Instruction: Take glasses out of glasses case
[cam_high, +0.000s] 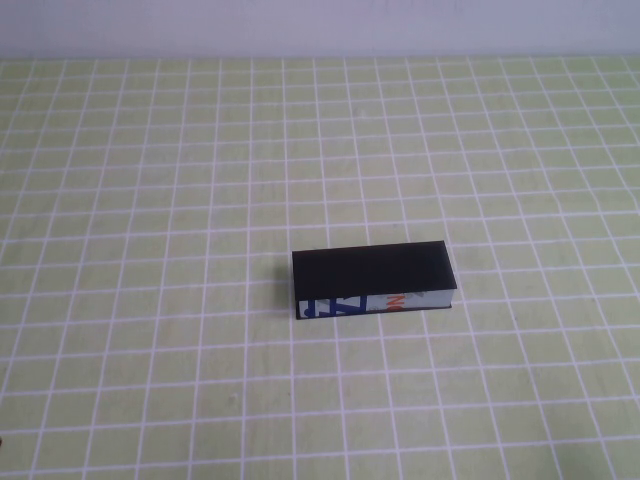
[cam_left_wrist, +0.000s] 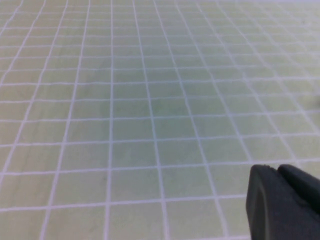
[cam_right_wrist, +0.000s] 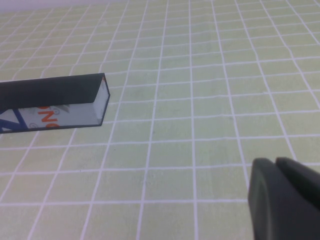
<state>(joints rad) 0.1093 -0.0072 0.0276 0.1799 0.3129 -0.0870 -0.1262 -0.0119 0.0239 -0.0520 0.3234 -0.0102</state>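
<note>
The glasses case (cam_high: 372, 280) lies shut on the green grid mat near the middle of the table, its black lid flat on top and its white side with blue and orange-red print facing me. It also shows in the right wrist view (cam_right_wrist: 50, 100). The glasses are hidden. My right gripper (cam_right_wrist: 275, 161) is shut and empty, low over the mat, well apart from the case's end. My left gripper (cam_left_wrist: 276, 168) is shut and empty over bare mat, with the case out of its view. Neither gripper shows in the high view.
The green mat with a white grid (cam_high: 150, 300) covers the whole table up to a pale wall (cam_high: 320, 25) at the back.
</note>
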